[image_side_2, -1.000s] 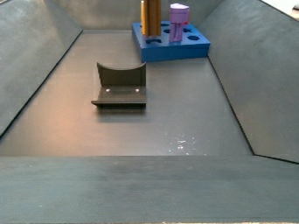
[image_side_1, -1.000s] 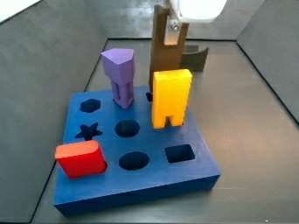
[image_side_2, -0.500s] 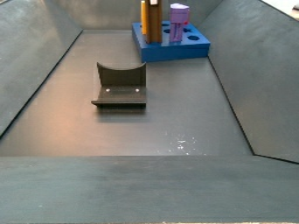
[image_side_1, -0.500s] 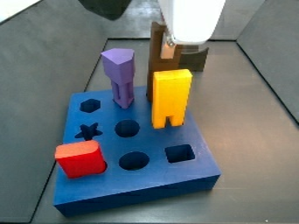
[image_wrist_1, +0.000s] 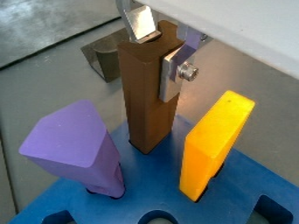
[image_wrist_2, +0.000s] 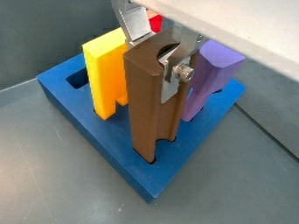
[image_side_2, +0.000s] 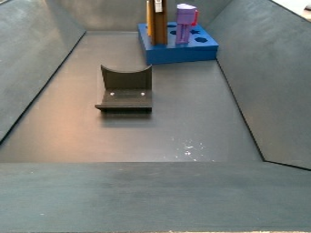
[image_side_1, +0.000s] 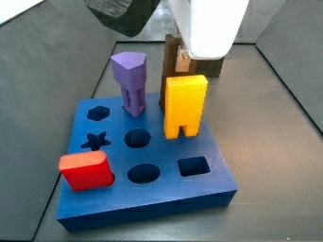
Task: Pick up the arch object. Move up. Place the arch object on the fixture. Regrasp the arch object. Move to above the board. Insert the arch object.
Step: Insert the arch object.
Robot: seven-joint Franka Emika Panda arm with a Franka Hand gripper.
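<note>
Arch object (image_wrist_2: 153,101) seated upright in the board (image_wrist_2: 103,136).
Gripper (image_wrist_2: 163,54) pinches its top — yellow block (image_wrist_2: 104,73) and purple post (image_wrist_2: 207,77) flank it.

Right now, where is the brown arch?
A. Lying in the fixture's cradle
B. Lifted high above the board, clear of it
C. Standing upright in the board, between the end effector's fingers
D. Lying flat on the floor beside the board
C: in a wrist view the arch stands upright with its foot in the board, the end effector at its top; the fixture is bare.
</note>
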